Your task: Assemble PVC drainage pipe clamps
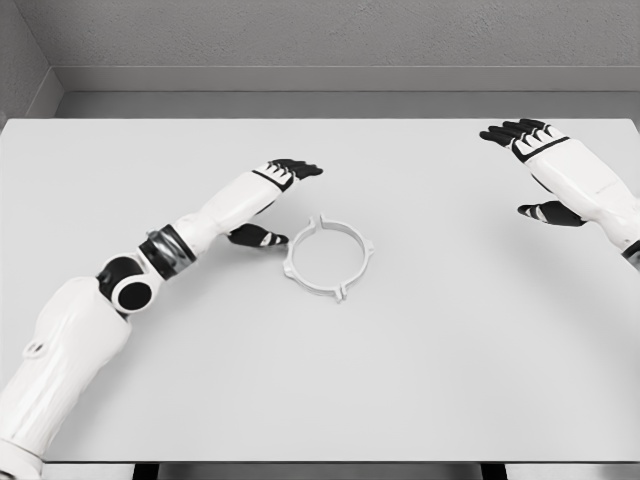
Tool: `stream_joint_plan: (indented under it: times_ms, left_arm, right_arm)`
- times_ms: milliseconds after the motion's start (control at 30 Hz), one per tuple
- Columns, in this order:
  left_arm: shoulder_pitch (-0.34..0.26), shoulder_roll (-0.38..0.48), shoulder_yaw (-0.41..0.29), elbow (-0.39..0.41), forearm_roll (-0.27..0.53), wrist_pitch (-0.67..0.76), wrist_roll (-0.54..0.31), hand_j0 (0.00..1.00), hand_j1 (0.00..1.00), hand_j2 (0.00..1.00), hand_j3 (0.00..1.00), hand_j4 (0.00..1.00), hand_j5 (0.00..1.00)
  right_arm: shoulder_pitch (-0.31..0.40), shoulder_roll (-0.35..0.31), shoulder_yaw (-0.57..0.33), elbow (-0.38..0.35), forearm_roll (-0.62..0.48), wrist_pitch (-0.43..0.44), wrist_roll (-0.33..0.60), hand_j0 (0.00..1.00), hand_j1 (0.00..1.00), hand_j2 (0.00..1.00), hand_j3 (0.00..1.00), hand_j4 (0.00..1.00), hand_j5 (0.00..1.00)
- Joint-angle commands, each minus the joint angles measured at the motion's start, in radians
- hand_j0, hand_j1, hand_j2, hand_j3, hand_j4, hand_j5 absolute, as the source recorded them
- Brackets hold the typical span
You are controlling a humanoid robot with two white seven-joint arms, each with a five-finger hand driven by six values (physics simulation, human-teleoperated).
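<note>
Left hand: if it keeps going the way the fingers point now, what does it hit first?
Probably nothing. The left hand points right and slightly away across the bare white table, passing behind the white pipe clamp ring, which lies nearer the camera. Height above the table is unclear from this one view.

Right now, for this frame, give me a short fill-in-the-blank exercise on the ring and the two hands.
1. The white ring lies flat on the ____.
2. The hand nearest the ring is the ____ hand.
3. The right hand holds ____; its fingers are spread.
4. The number of rings on the table is ____.

Missing words: table; left; nothing; one
</note>
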Motion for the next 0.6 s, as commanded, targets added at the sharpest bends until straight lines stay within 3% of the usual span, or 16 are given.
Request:
stream_joint_plan:
  times_ms: [0,100,267,567]
  left_arm:
    - [0.0,0.005,0.009,-0.001,0.017,0.0,0.002,1.0,1.0,1.0,1.0,1.0,1.0]
    - [0.005,0.045,0.009,-0.014,0.056,0.0,0.004,1.0,1.0,1.0,1.0,1.0,1.0]
    - [0.069,0.13,0.0,-0.143,0.07,0.0,0.004,1.0,1.0,1.0,1.0,1.0,1.0]
    - [0.083,0.116,-0.043,-0.15,0.056,0.0,0.004,1.0,1.0,1.0,1.0,1.0,1.0]
  right_arm:
    - [0.0,0.0,0.001,-0.002,-0.007,0.002,-0.001,1.0,1.0,1.0,1.0,1.0,1.0]
    - [0.0,0.0,0.001,-0.002,-0.007,0.002,-0.001,1.0,1.0,1.0,1.0,1.0,1.0]
    - [0.0,0.0,0.002,-0.002,-0.007,0.002,-0.001,1.0,1.0,1.0,1.0,1.0,1.0]
    - [-0.002,0.0,0.002,-0.002,-0.007,0.002,-0.001,1.0,1.0,1.0,1.0,1.0,1.0]
